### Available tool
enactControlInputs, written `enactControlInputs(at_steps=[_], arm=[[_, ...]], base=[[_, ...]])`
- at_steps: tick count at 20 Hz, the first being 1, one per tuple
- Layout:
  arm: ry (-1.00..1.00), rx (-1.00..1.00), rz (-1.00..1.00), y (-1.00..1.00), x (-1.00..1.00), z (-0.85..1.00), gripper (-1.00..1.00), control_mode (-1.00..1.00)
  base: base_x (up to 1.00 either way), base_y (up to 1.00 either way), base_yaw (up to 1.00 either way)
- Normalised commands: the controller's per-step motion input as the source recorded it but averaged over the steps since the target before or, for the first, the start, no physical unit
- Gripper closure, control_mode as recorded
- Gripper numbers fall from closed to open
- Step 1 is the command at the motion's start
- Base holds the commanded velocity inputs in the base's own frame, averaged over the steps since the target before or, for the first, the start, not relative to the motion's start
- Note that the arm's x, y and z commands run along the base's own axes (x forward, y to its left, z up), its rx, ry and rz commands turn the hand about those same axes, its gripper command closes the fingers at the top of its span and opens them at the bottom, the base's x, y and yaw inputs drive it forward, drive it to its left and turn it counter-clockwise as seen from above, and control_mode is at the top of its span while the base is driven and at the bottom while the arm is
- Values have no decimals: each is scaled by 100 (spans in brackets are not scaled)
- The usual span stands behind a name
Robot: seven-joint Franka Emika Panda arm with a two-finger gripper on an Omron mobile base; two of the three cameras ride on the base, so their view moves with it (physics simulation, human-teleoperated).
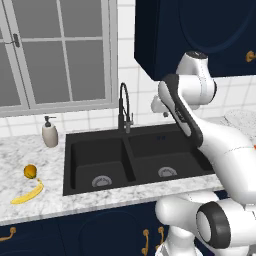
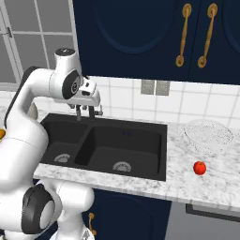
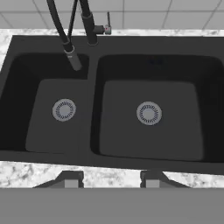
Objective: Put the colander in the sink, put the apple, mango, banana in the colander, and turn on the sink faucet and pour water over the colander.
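The black double-basin sink holds nothing, and each basin shows a silver drain. The black gooseneck sink faucet stands behind the divider with its spout over the left basin. The white dotted colander sits on the counter right of the sink, and the red apple lies in front of it. On the left counter are the mango and the banana. My gripper hangs high above the sink, pointing down, open with nothing between its fingers.
A white soap pump bottle stands on the marble counter left of the sink, near its back left corner. Dark blue wall cabinets hang above the right side, close over the arm. A window is at the back left.
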Motion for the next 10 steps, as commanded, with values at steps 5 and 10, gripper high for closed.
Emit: enactControlInputs(at_steps=[5,10], arm=[[-4,-4,0,-1,-36,-7,-100,-100],[-10,-8,0,-16,-61,-15,-100,-100]], base=[[0,0,0],[0,0,0]])
